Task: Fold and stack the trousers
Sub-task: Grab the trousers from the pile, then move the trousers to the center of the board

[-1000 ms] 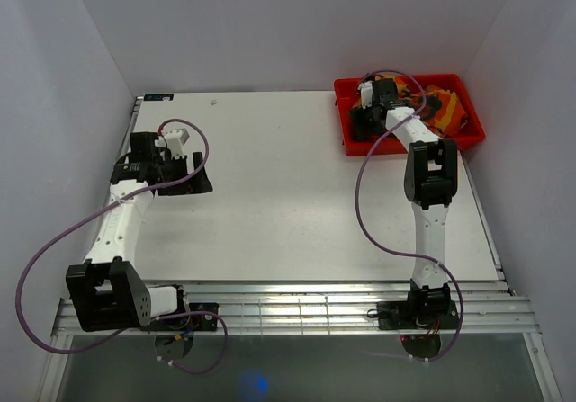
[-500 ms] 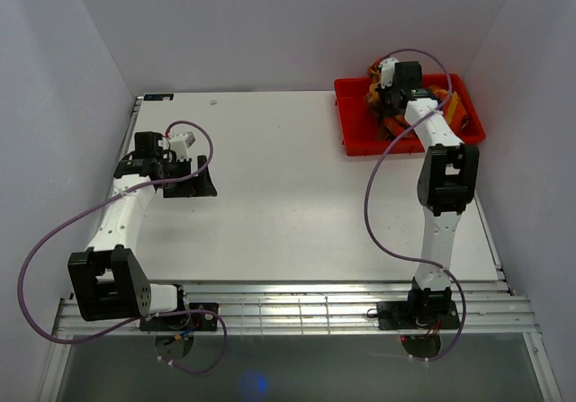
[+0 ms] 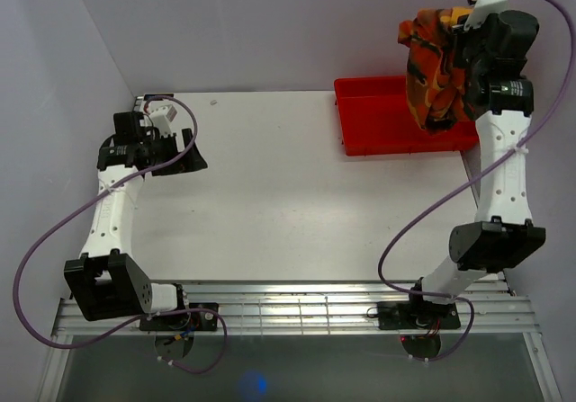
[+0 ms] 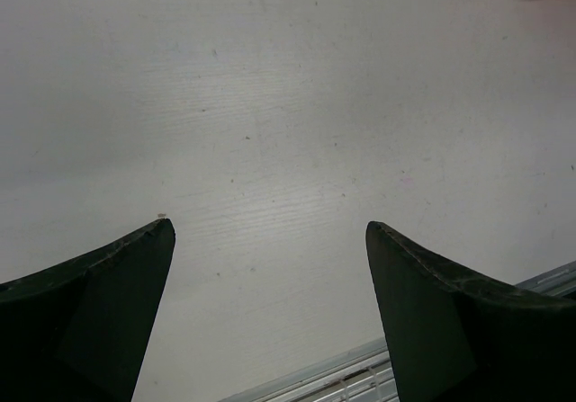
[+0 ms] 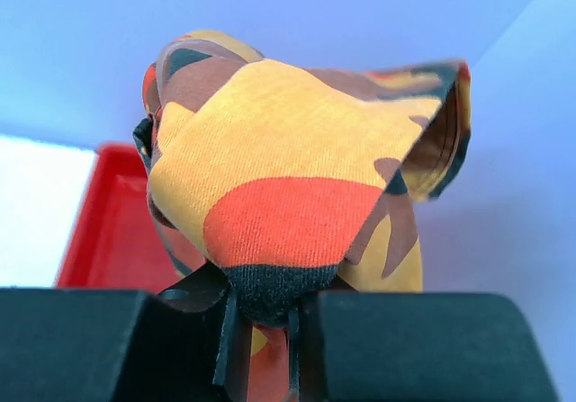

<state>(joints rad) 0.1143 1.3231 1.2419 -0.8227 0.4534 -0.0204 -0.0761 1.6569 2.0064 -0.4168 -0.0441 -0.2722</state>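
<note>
High above the table's (image 3: pixel 288 195) far right corner, your right gripper (image 3: pixel 457 35) is pinched tight on the trousers (image 3: pixel 432 69), which hang from it in a loose camouflage bundle in front of the red tray (image 3: pixel 373 123). Whether the lowest fold touches the tray cannot be told. Your right wrist camera shows both fingers closed on a dark-edged fold, with orange and yellow patches bulging above them. At the far left of the table, your left gripper (image 3: pixel 177 153) hovers over the bare white surface, jaws spread wide, well apart from the trousers and the tray.
</note>
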